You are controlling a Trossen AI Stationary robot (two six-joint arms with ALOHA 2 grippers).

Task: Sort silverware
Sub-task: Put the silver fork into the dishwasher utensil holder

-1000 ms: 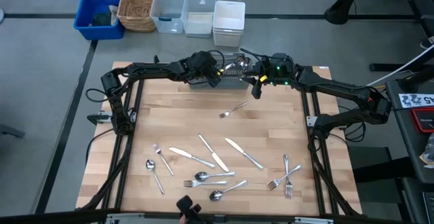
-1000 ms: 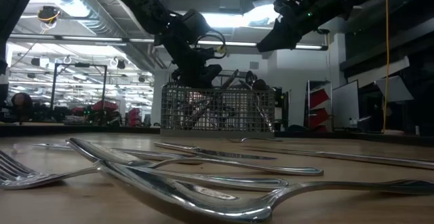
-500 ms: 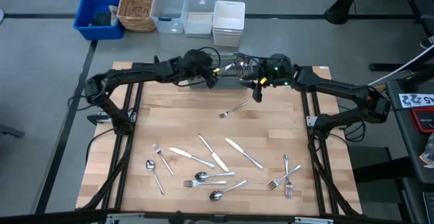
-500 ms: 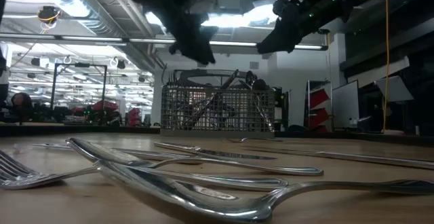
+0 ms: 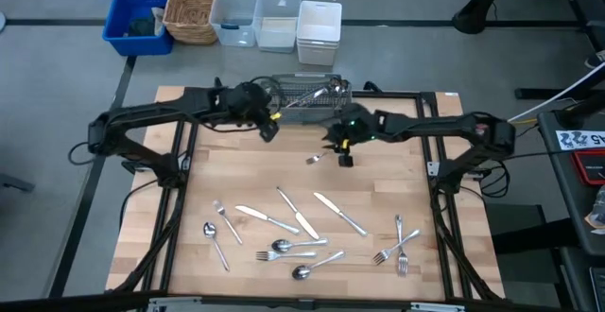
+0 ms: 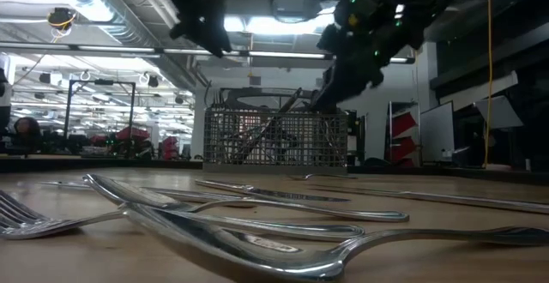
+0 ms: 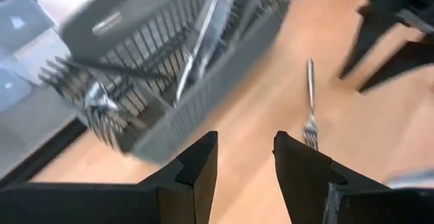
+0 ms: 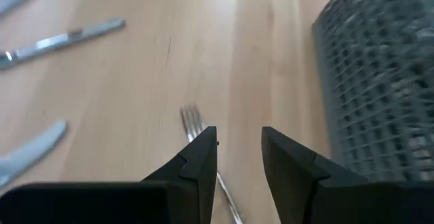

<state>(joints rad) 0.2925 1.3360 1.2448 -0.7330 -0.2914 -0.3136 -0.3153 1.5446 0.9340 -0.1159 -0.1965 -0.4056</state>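
Note:
A grey wire-mesh basket (image 5: 307, 95) stands at the table's far edge with several pieces of silverware upright or leaning in it (image 7: 196, 47). One fork (image 5: 326, 151) lies alone on the wood in front of it. More forks, spoons and knives (image 5: 298, 219) lie scattered along the near half. My left gripper (image 5: 267, 128) hangs open and bare in the air off the basket's near left corner. My right gripper (image 5: 342, 156) is open too, about as high as the basket's rim just right of the lone fork (image 8: 192, 122), whose tines show beside one finger.
Beyond the far edge stand a blue bin (image 5: 137, 19), a wicker basket (image 5: 192, 9), two clear tubs (image 5: 255, 14) and a white container (image 5: 319, 28). Bare wood lies between the lone fork and the scattered silverware. A black frame rims the table (image 5: 435, 142).
My left gripper has risen off the basket's top and drawn back toward the table's left and near edge, still open. My right gripper has sunk from beside the basket's right end toward the near edge, down toward the lone fork but still well above it, rolling a little. The silverware has not moved.

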